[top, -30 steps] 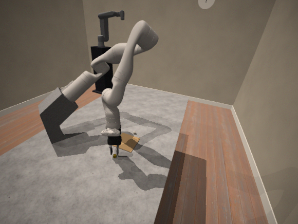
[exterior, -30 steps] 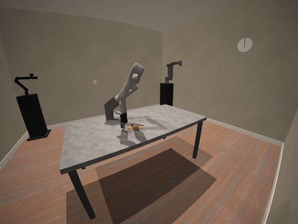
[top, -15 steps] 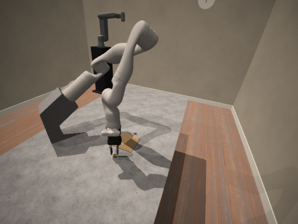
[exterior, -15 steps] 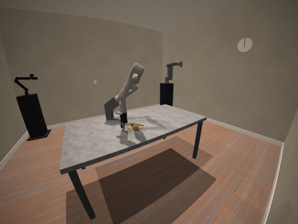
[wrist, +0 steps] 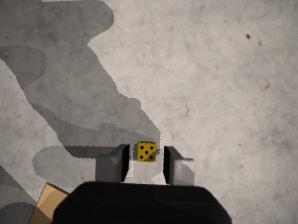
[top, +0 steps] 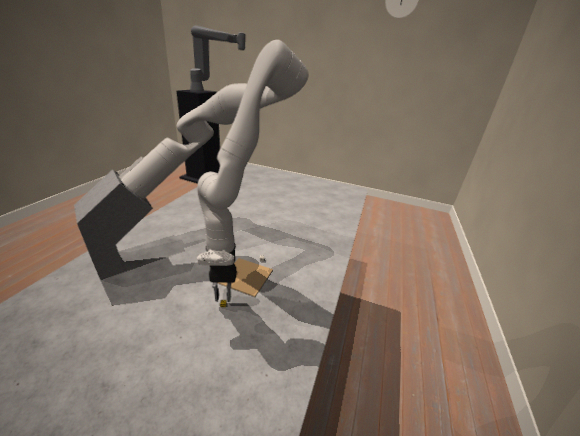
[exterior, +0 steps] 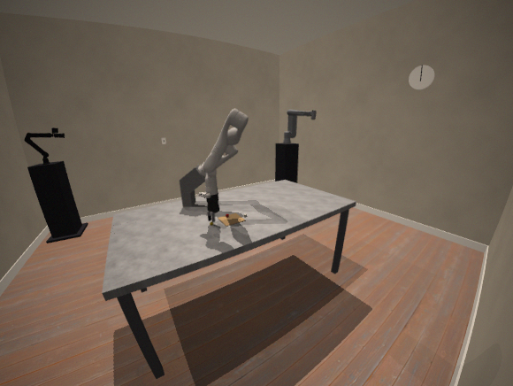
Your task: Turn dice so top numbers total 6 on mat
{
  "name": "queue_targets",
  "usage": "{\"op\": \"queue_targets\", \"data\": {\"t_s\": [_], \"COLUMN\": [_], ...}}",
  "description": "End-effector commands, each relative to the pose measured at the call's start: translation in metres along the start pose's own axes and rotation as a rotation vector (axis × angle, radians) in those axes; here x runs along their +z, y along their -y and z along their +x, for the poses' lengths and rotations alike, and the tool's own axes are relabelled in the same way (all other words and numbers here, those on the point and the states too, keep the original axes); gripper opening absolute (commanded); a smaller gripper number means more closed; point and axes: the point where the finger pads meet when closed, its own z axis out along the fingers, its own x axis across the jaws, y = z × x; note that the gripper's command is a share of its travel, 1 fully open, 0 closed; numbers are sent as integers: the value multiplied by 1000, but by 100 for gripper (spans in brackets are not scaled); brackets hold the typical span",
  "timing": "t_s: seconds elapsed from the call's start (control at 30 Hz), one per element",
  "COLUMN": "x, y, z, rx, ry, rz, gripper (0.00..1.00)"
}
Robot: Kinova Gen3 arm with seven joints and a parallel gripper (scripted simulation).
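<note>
A yellow die [wrist: 146, 151] with several black pips on top lies on the grey table, just off the mat's near corner; it also shows in the top view [top: 223, 303]. My gripper [wrist: 146, 158] points straight down over it, open, one finger on each side with a gap to the die. The gripper shows in the top view [top: 222, 295] and the exterior view [exterior: 211, 220]. The tan mat [top: 252, 280] lies flat behind the gripper; its corner shows in the wrist view [wrist: 42, 202]. A red die [exterior: 227, 215] sits on the mat. A white die [top: 262, 258] lies on the table beyond the mat.
My grey base block [top: 107, 220] stands at the table's far left. The table's right edge [top: 345, 300] drops to the wooden floor. Two black pedestals with camera arms [exterior: 287, 159] [exterior: 53, 199] stand off the table.
</note>
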Motion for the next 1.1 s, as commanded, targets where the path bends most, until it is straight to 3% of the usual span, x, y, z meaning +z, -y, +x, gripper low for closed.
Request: {"op": "queue_targets", "data": {"t_s": [0.0, 1.07], "x": [-1, 6], "y": [1, 1], "z": [0, 0], "rx": [0, 0], "ry": [1, 1], "rz": [2, 2], "gripper": [64, 64]}}
